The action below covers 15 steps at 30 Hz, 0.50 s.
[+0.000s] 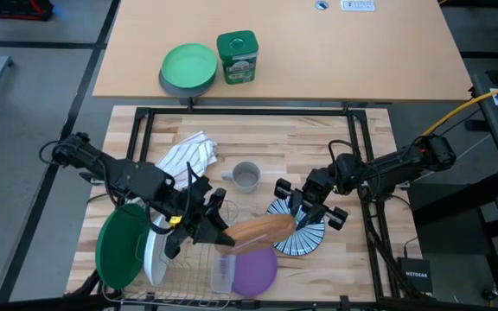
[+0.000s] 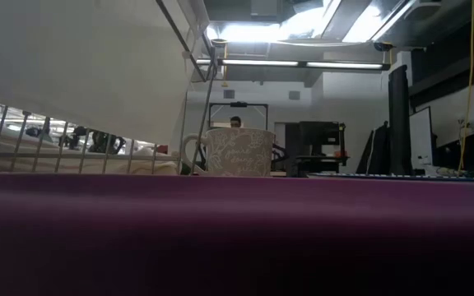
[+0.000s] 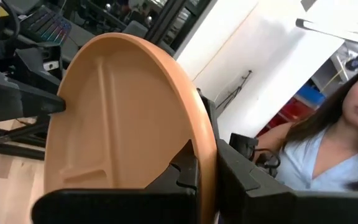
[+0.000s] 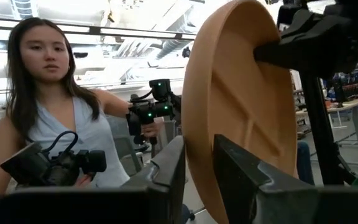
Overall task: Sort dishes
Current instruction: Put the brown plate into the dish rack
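Above the near middle of the table, the brown plate (image 1: 262,230) hangs between both arms: the left gripper (image 1: 217,231) clamps its rim, and the right gripper's fingers are around the rim but not yet closed. This looks like a handover; next, the right must close and the left let go before racking.

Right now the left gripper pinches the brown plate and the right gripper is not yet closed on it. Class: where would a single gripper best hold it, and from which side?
Grip the thin rim of the brown plate. It is held on edge by the left gripper, so the rim is the only part fingers can straddle; probably come edge-on from above.
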Available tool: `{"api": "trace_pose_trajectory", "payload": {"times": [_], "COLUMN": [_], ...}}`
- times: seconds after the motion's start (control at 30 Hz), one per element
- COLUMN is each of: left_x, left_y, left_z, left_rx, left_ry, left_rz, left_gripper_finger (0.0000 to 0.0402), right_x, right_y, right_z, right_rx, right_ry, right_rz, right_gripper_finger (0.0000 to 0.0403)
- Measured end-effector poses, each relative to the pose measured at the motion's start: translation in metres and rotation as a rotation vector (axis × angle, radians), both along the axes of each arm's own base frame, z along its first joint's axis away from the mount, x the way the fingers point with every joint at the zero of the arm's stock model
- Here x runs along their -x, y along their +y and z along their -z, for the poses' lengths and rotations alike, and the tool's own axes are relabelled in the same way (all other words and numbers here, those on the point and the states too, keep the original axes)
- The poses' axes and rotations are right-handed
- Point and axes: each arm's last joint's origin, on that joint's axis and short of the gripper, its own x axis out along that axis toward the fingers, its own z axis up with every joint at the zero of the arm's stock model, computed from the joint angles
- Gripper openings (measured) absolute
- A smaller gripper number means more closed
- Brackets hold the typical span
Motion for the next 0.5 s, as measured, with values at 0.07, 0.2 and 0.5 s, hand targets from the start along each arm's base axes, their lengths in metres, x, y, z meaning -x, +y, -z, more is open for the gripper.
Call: {"api": "trace_pose_trajectory", "payload": {"times": [0.07, 0.2, 0.5], "left_x": [-0.001, -0.005, -0.01], "left_y": [0.002, 0.01, 0.024], "left_z": [0.0, 0.0, 0.0], "left_rx": [0.014, 0.026, -0.01], "left_ry": [0.006, 0.009, 0.006], "left_rz": [-0.006, -0.031, -0.081], "left_gripper_finger": [0.0014, 0.0014, 0.0031], "right_x": [0.0, 0.0, 0.001], "right_y": [0.0, 0.0, 0.0], "right_z": [0.0, 0.0, 0.0], "right_rx": [0.001, 0.001, 0.007], "right_ry": [0.002, 0.002, -0.013], "right_rz": [-0.001, -0.001, -0.005], "right_gripper_finger": [0.0085, 0.0085, 0.006]}}
